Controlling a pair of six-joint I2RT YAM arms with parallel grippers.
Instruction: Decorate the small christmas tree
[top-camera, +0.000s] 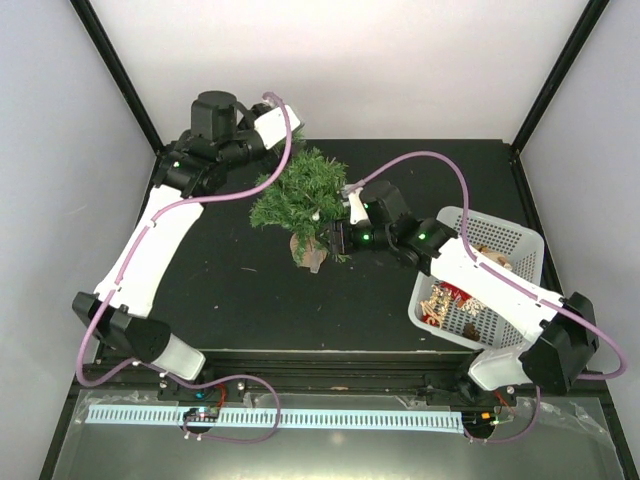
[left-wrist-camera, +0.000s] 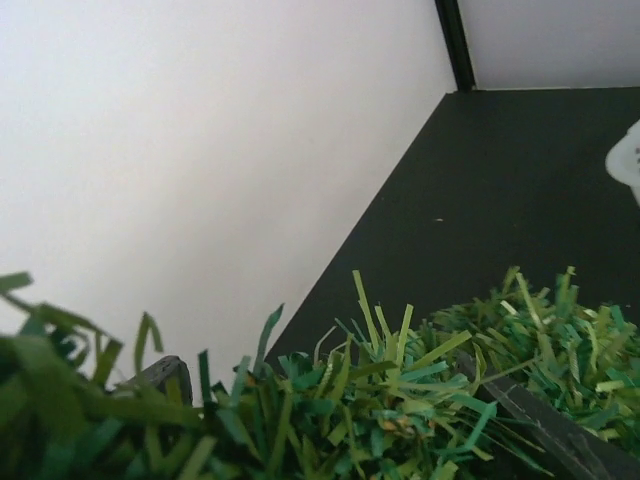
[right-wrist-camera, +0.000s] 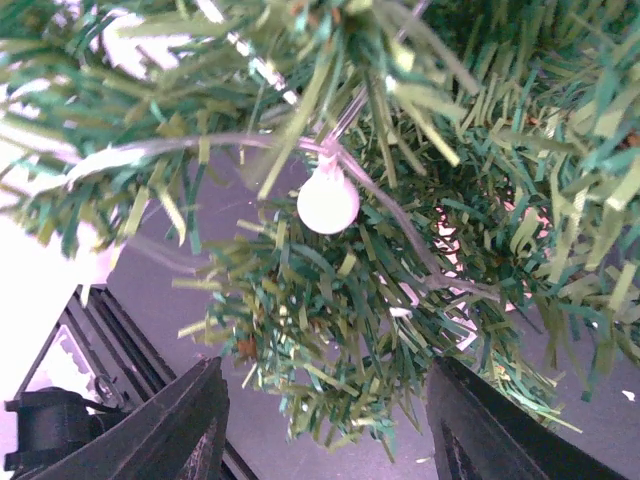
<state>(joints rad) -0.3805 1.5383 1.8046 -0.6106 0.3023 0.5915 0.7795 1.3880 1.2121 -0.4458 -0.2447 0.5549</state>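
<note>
The small christmas tree stands on the black table, its light-wood base toward the near side. My left gripper is at the tree's far upper side. In the left wrist view its fingers stand wide apart with green needles filling the gap. My right gripper is at the tree's lower right, half open. In the right wrist view a branch hangs between its dark fingers. A small white bulb on a clear wire hangs in the branches above them.
A white slotted basket at the right holds red and gold ornaments; its corner shows in the left wrist view. White walls and black frame posts close in the back and sides.
</note>
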